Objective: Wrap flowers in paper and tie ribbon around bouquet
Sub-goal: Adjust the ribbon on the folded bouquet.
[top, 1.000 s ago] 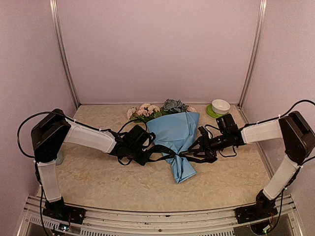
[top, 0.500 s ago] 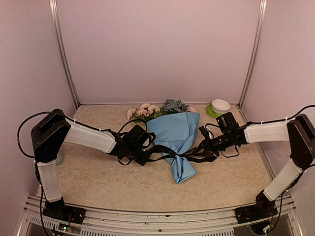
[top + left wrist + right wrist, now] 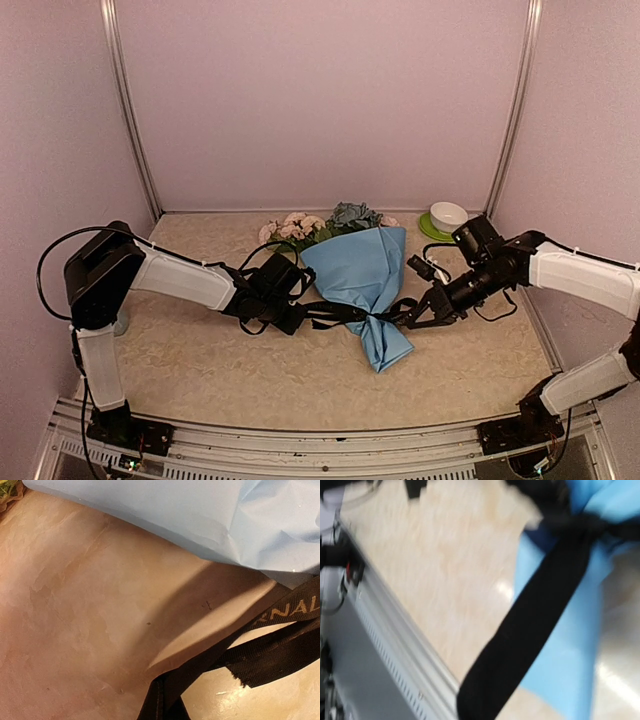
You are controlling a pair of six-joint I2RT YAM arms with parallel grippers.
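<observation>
Marbled tabletop [image 3: 200, 365]: flowers [image 3: 300, 228] sit in the paper [image 3: 355, 265]; left claw [image 3: 291, 313] and right claw [image 3: 416, 318] pinch the ribbon [image 3: 340, 313].

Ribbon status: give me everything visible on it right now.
The narrow black woven ribbon is flat, floppy fabric with tan printed lettering and one frayed cut end. It is knotted around the pinched lower part of the light blue paper cone. Two strands run out sideways, one into the shut left end effector, the other into the shut right end effector. Only the left one looks taut.
</observation>
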